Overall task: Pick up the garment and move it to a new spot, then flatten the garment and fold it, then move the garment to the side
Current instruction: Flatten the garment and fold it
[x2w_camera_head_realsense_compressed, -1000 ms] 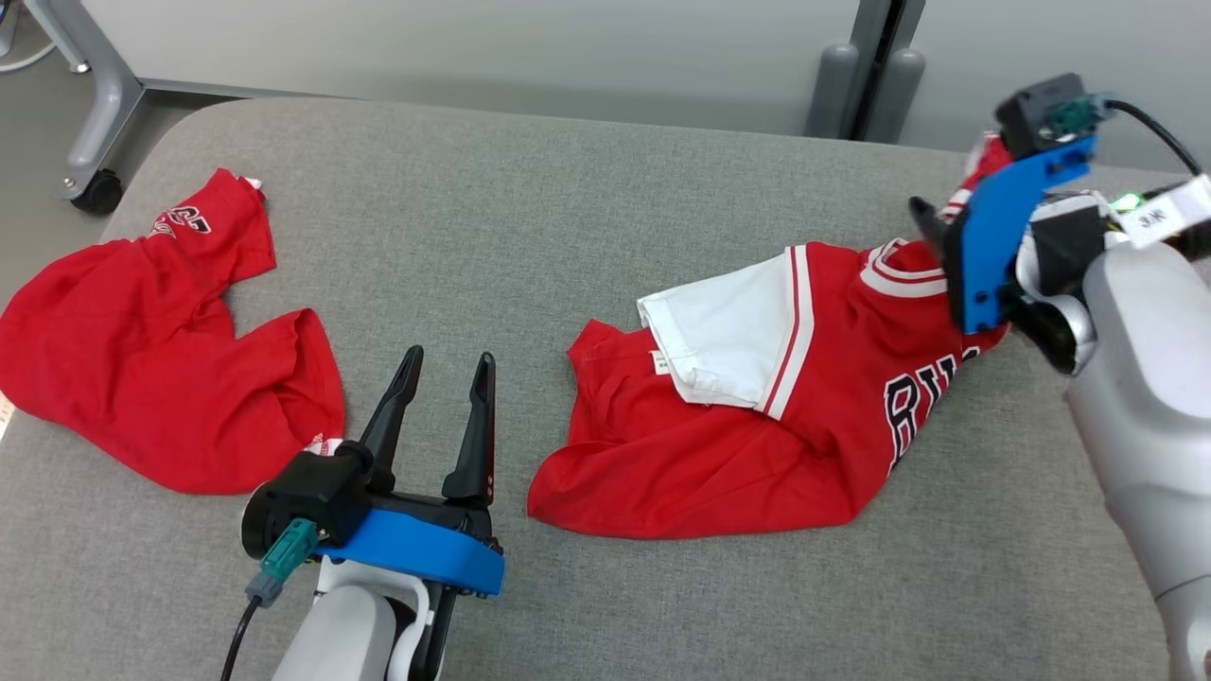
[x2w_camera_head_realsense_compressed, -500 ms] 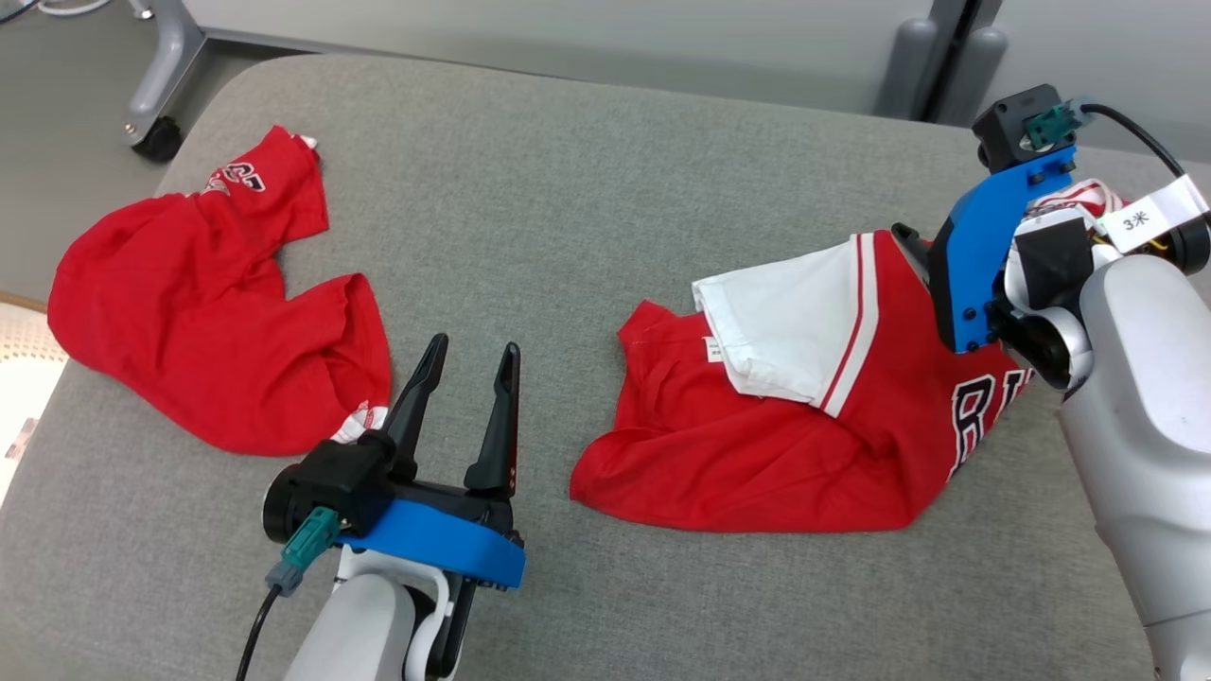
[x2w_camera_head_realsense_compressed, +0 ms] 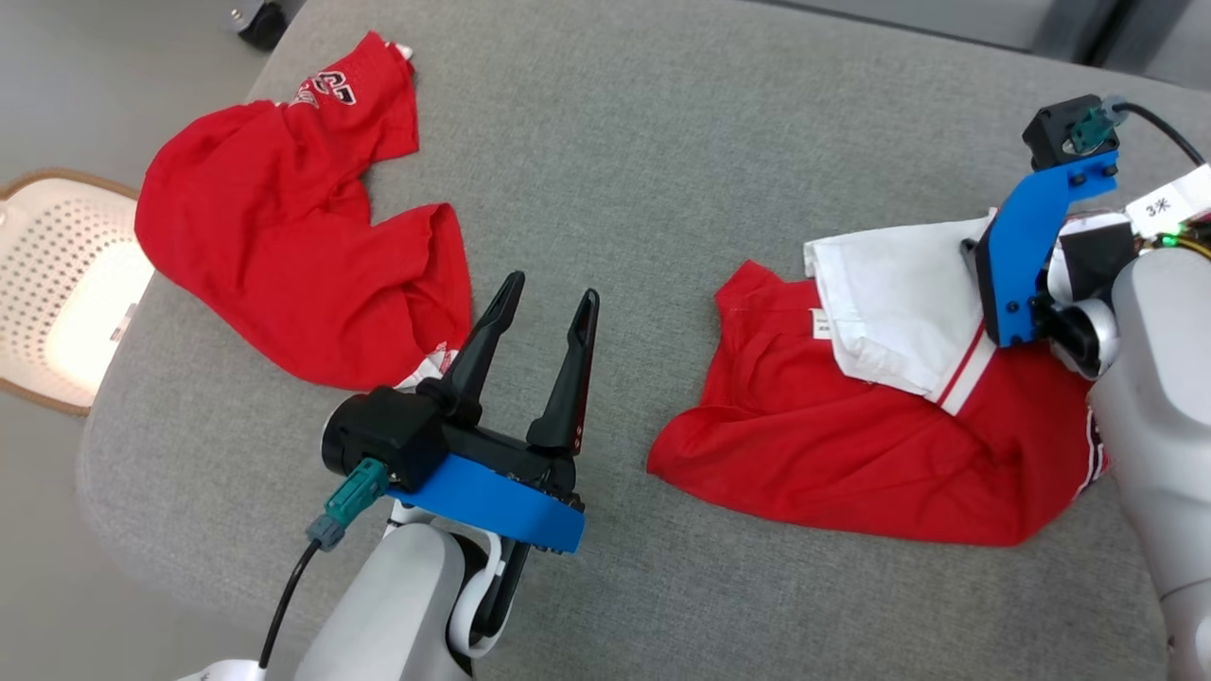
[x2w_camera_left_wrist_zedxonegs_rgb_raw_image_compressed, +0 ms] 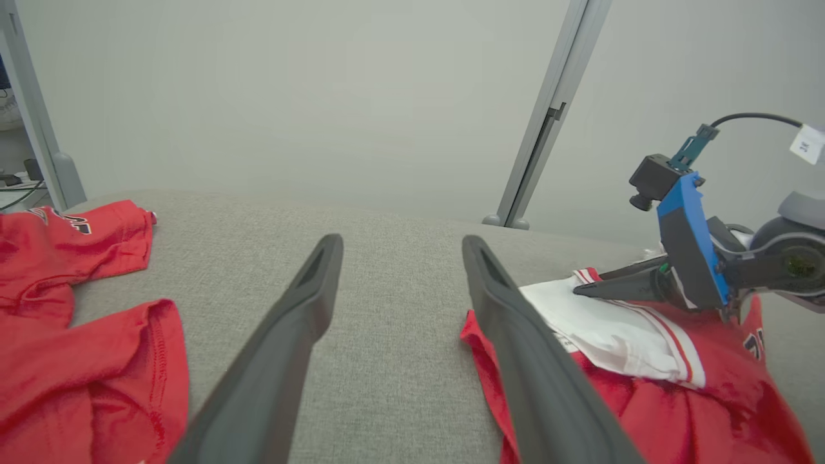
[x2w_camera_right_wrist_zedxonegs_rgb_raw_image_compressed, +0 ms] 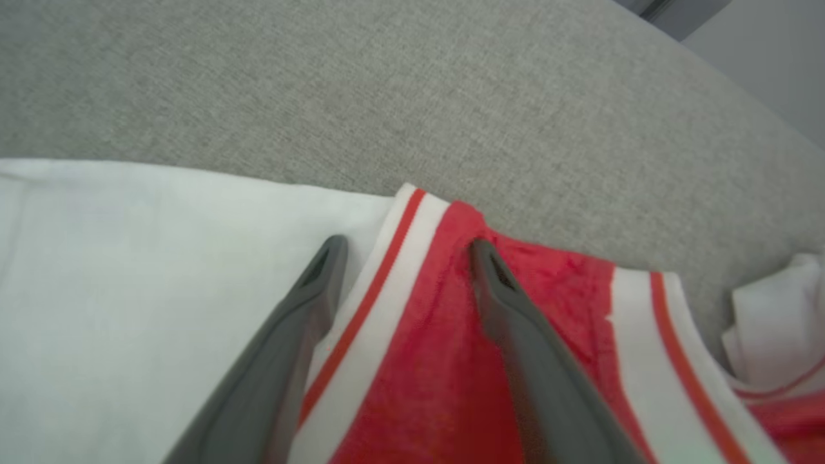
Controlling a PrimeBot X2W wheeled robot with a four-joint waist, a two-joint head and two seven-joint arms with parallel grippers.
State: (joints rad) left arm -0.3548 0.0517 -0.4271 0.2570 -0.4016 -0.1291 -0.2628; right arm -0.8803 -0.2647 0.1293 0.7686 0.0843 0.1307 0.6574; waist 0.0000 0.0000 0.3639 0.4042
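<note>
Red jersey (x2w_camera_head_realsense_compressed: 851, 463) is the right one of two garments on the grey padded table (x2w_camera_head_realsense_compressed: 662, 142), and it lies crumpled on the table's right half. At the far left, off the table edge, stands a pale perforated basket (x2w_camera_head_realsense_compressed: 57, 284). Next comes a red shirt (x2w_camera_head_realsense_compressed: 284, 255), also crumpled, near the left edge of the table, with white and dark lettering on its far end. To the right of it the left gripper (x2w_camera_head_realsense_compressed: 553, 286) hovers over bare grey cloth between the two garments; its fingers stand wide apart and hold nothing. Further right is the jersey, with a white part (x2w_camera_head_realsense_compressed: 899, 303) turned over on top of the red, bordered by a red and white striped trim. A small white label (x2w_camera_head_realsense_compressed: 821, 324) shows near its left side. The right gripper (x2w_camera_right_wrist_zedxonegs_rgb_raw_image_compressed: 405, 243) is low over this place, jaws spread: one finger above the white part, the other above the red cloth. No fabric is pinched between them. Whether the fingers touch the jersey, I cannot tell.
</note>
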